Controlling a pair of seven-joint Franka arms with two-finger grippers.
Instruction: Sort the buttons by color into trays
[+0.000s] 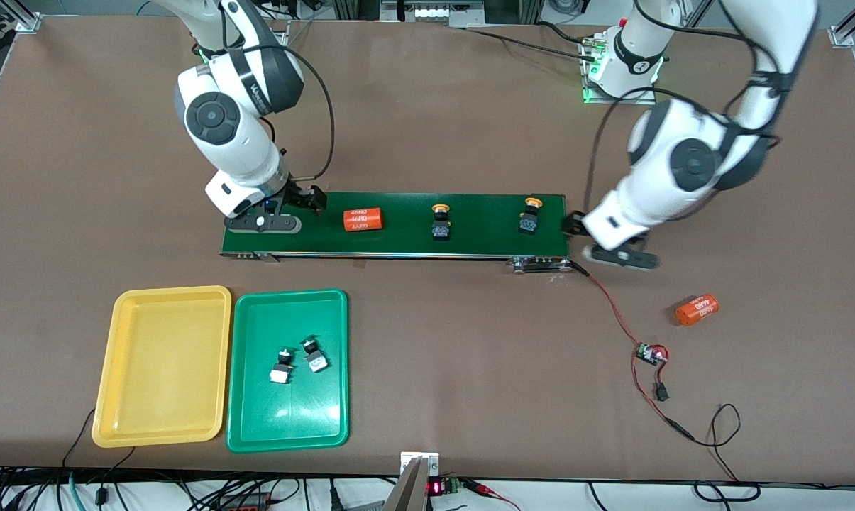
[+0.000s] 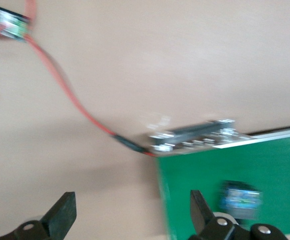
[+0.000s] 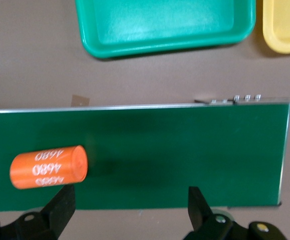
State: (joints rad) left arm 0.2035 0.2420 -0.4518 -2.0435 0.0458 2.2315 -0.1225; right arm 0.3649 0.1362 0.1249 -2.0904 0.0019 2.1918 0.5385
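You have both tools spread wide and empty, the left tool [image 1: 620,257] over the counter [image 1: 470,369] by the belt's [image 1: 470,238] end, the right tool [image 1: 265,222] over its other end, with two yellow-capped buttons [image 1: 440,221] on the belt and two buttons [image 1: 298,359] in the green tray [image 1: 257,426] beside the yellow tray [image 1: 122,419].

Brown table [image 1: 434,106] — conveyor belt [image 1: 470,238], yellow tray [image 1: 108,419], green tray [image 1: 239,433], orange cylinder [image 1: 697,310].

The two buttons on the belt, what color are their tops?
Yellow-orange caps on both buttons, clearest in the front view.
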